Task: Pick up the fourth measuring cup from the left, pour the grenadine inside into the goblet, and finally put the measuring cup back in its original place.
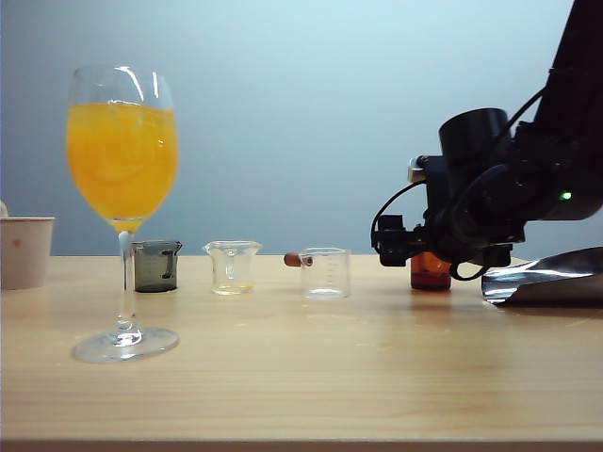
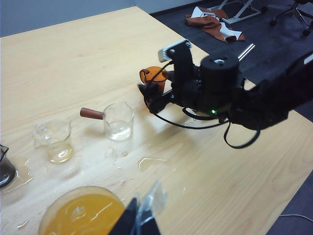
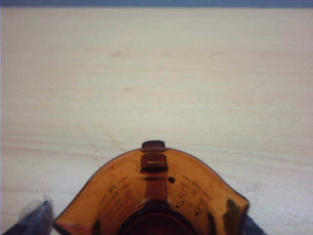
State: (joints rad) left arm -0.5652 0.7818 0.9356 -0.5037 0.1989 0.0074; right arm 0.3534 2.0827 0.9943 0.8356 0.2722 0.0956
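Observation:
The fourth measuring cup (image 1: 431, 271), amber-orange, stands upright on the table at the right end of the cup row. Dark red grenadine (image 3: 156, 229) lies in its bottom. My right gripper (image 3: 142, 223) is open, one finger on each side of the cup (image 3: 156, 186), with the handle pointing away from the wrist. In the left wrist view the same gripper (image 2: 152, 95) sits right against the cup (image 2: 155, 74). The goblet (image 1: 122, 188) stands at the left, full of orange liquid. My left gripper (image 2: 142, 220) hangs well above the goblet's rim (image 2: 83, 213), fingers together, holding nothing.
A paper cup (image 1: 25, 250) stands at the far left. In the row are a smoky grey cup (image 1: 155, 266), a clear cup (image 1: 232, 267) with a yellowish trace and a clear cup (image 1: 325, 273) with a brown handle. Liquid splashes (image 2: 146, 161) lie on the wood.

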